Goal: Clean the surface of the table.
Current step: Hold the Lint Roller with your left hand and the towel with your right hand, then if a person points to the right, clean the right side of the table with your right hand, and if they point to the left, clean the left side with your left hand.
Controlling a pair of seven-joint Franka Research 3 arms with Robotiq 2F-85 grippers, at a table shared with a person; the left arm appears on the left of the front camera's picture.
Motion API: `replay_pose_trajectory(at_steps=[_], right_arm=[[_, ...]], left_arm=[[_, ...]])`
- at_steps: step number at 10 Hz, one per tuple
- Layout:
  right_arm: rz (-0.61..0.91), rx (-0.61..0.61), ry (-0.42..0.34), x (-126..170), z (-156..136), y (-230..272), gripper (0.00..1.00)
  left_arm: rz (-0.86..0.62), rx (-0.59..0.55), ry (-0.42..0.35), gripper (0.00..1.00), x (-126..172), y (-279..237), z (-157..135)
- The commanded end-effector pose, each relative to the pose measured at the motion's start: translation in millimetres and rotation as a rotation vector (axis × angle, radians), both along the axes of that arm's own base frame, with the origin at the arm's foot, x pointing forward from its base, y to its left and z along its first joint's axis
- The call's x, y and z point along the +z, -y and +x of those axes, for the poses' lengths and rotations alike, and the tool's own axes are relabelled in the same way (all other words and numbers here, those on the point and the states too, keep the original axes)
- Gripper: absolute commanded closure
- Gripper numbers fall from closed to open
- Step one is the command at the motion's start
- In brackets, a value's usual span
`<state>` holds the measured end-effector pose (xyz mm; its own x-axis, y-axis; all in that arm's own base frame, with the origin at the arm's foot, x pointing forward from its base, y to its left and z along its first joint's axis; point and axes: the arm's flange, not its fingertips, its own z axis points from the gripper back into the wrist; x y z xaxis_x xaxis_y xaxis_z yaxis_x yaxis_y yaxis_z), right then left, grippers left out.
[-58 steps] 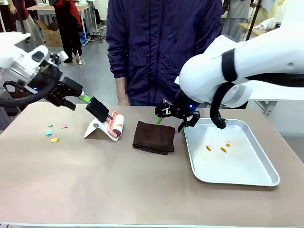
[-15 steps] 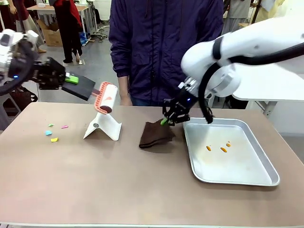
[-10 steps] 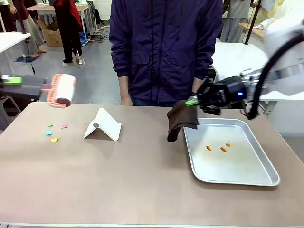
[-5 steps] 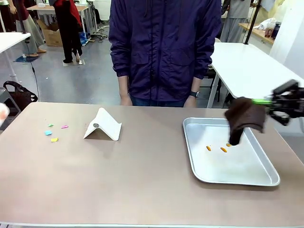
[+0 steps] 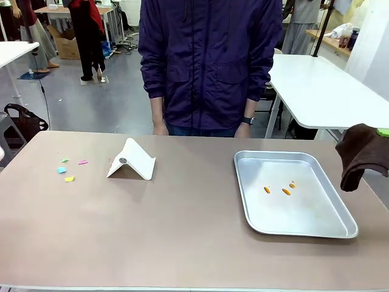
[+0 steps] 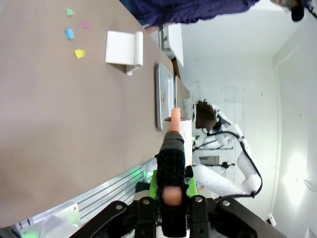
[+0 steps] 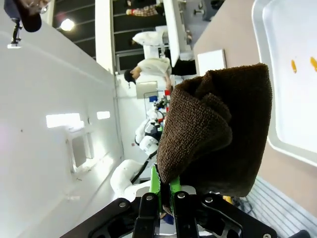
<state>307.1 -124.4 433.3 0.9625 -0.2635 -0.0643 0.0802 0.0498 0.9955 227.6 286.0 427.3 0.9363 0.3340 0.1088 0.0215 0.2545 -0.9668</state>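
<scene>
The brownish table (image 5: 182,231) carries several small coloured paper scraps (image 5: 65,171) near its far left. In the left wrist view my left gripper (image 6: 171,187) is shut on the black handle of a lint roller (image 6: 172,161), whose pink-and-white head points over the table (image 6: 54,109) edge. My right gripper (image 7: 165,191) is shut on a dark brown cloth (image 7: 218,129). The cloth (image 5: 363,155) hangs in the air past the table's right end, with a green pad (image 5: 383,131) just above it.
A white folded stand (image 5: 131,160) sits left of centre. A silver tray (image 5: 316,225) with a few orange bits (image 5: 285,191) lies on the right. A person in a dark jacket (image 5: 209,61) stands at the far edge. White tables stand behind.
My right gripper has carried the brown cloth further right, from over the tray to beyond the table's right end. The roller's last sliver at the left edge has gone from the front view.
</scene>
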Motion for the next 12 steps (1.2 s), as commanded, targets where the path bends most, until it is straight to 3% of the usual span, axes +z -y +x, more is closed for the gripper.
replay_pose_trajectory(at_steps=[1, 12], right_arm=[[0.019, 0.001, -0.03, 1.9, -1.9, 1.0, 1.0], [0.019, 0.001, -0.03, 1.9, -1.9, 1.0, 1.0]], left_arm=[[0.01, -0.03, 0.011, 1.0, 1.6, -0.6, -7.6], [0.01, -0.03, 0.011, 1.0, 1.6, -0.6, -7.6]])
